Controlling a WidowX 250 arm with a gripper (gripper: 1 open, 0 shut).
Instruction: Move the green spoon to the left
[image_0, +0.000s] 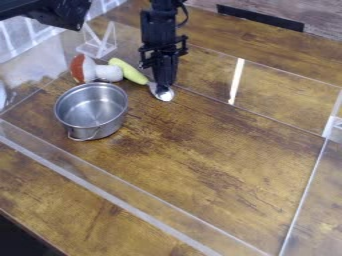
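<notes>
The green spoon (130, 70) lies on the wooden table at the back left, its yellow-green handle pointing left and its shiny bowl (163, 94) toward the front right. My gripper (160, 82) points straight down right by the spot where handle meets bowl. Its black fingers are pressed together on the spoon there, hiding the back part of the bowl. The spoon still rests on the table.
A round steel pot (91, 108) stands in front of and left of the spoon. A red-and-white mushroom-like object (82, 68) sits just left of the handle, with a clear plastic stand (96, 42) behind it. Low clear walls (238, 78) border the work area.
</notes>
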